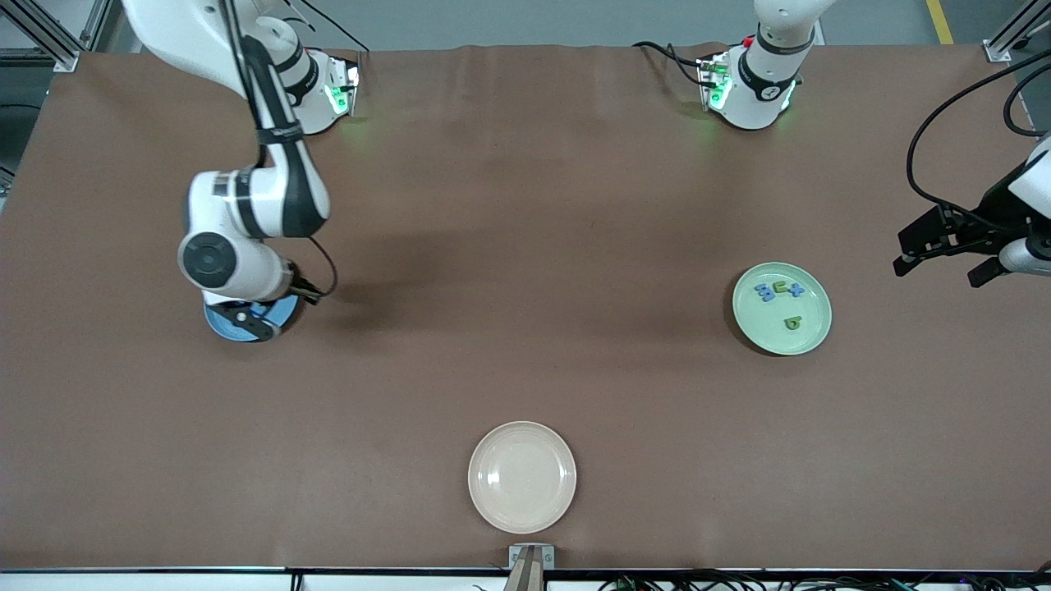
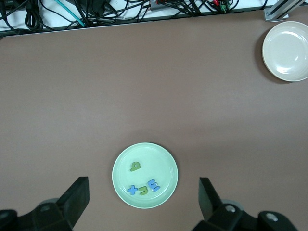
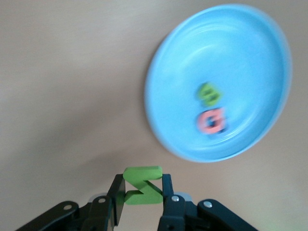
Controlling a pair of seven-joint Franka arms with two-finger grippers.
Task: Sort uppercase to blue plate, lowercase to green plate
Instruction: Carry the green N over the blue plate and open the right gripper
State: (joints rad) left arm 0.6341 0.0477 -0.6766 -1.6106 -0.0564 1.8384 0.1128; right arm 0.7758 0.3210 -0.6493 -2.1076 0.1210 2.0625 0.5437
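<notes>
We see a wide brown table [image 1: 509, 271] with three plates on it. The cream plate [image 1: 522, 476] lies nearest the front camera, midway along the table. The green plate [image 1: 782, 309] sits toward the left arm's end and carries the lowercase letters: a blue m [image 2: 153, 185], a blue x [image 2: 132, 189], a green curved piece [image 2: 143, 190] between them, and a green d-like piece [image 2: 135, 166] set a little apart. The blue plate [image 3: 219, 82] sits toward the right arm's end, mostly hidden under the right arm in the front view, and holds a green B [image 3: 210, 93] just beside a pinkish-red Q [image 3: 211, 121]. The right gripper [image 3: 140, 192] hangs over the table just beside the blue plate's rim, its fingers clamped on the green N [image 3: 141, 185]. The left gripper [image 2: 143, 199] waits in the air beside the green plate, at the left arm's end, with its fingers spread wide apart and nothing between them.
</notes>
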